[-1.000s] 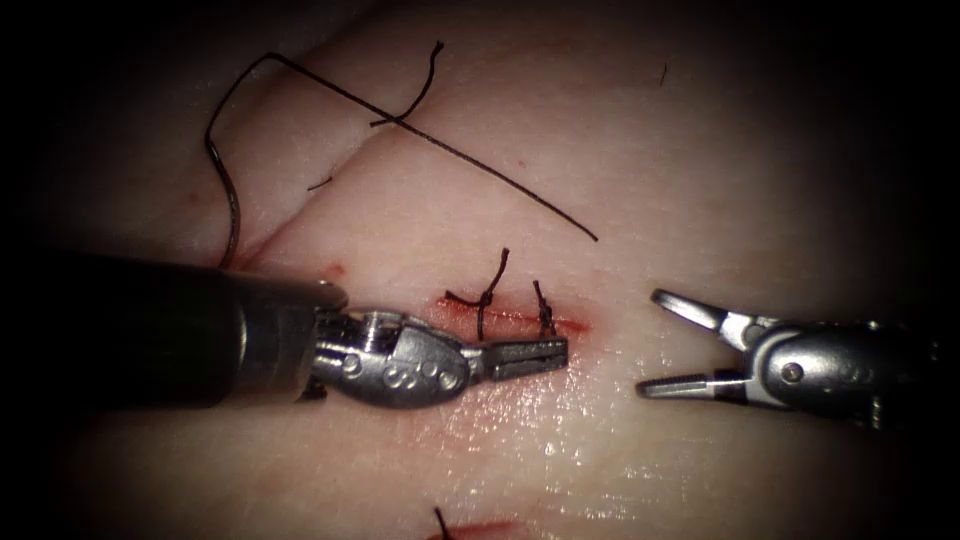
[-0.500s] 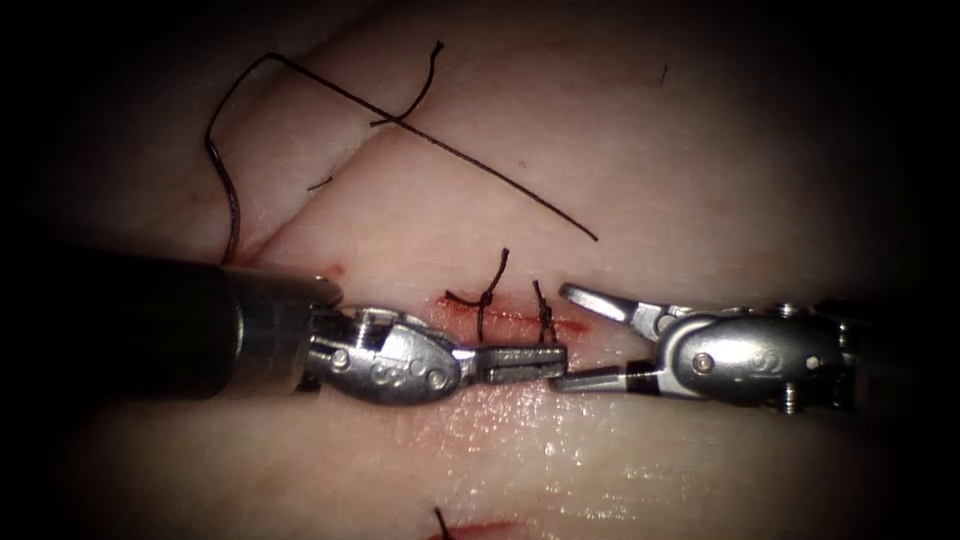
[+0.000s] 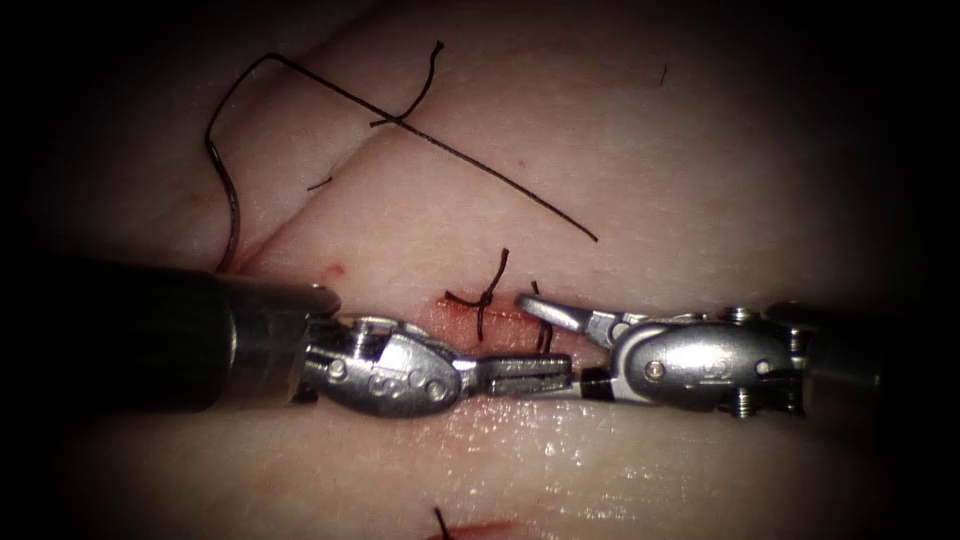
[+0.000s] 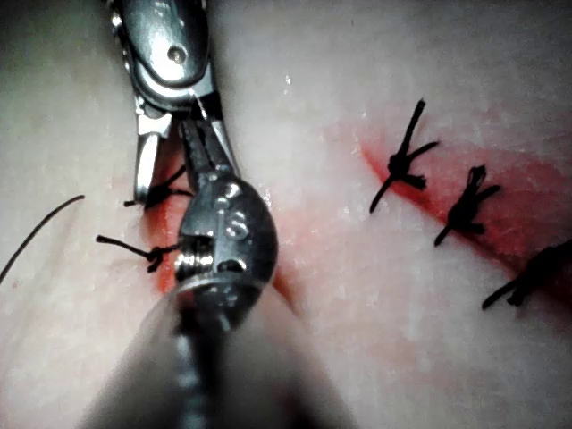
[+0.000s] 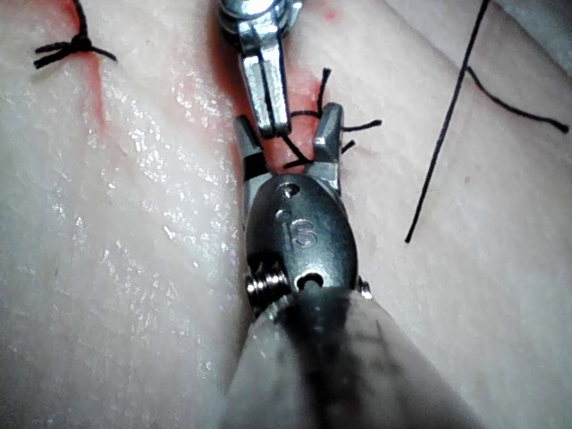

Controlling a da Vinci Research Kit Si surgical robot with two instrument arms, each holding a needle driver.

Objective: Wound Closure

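The tissue (image 3: 700, 180) spans the endoscope view, its cut (image 3: 500, 318) near centre with two knotted stitches (image 3: 487, 297). The left tool (image 3: 525, 374) enters from nine o'clock, jaws pressed together, holding nothing visible. The right tool (image 3: 555, 345) enters from three o'clock, jaws spread around the right stitch and the left tool's tip. Loose thread (image 3: 440, 140) lies toward eleven o'clock. I cannot make out the needle.
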